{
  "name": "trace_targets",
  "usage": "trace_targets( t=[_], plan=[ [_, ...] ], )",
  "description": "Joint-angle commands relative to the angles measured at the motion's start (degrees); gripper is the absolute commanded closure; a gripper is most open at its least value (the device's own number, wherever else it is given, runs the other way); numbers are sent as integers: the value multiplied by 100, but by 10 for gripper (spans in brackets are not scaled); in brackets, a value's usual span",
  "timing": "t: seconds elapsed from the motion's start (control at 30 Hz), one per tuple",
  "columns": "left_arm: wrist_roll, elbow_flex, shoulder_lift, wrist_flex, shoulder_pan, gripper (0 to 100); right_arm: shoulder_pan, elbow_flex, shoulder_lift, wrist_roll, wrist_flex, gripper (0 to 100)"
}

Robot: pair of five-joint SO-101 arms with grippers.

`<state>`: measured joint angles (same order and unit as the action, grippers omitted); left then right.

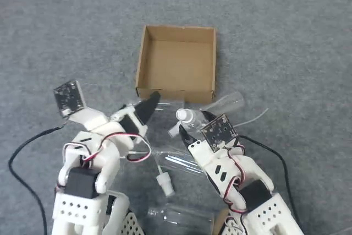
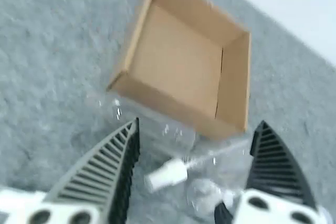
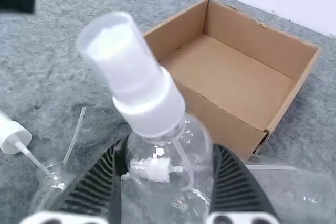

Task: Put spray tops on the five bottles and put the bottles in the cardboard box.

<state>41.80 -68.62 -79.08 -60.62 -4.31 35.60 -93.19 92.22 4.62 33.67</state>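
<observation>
At 6 o'clock of cardboard box [image 1: 175, 93]: right gripper [image 3: 165, 182] clamps spray-topped bottle [image 3: 160, 156]; left gripper [image 2: 198, 127] jaws apart. Likely the boxing step; next, lift toward 12, release inside.

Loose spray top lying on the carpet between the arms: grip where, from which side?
Grip the spray top by its white cap, straight down from above, jaws across its width. It lies flat, and its thin tube looks too slim to hold. The left tool is open; the right tool holds a bottle.
</observation>
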Motion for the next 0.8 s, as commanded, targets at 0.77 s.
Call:
trace_targets(
  t=[0.77],
  plan=[
    [-352, -207, -88, 9, 1723, 772, -505, 1020, 127, 35, 1147, 940]
  ],
)
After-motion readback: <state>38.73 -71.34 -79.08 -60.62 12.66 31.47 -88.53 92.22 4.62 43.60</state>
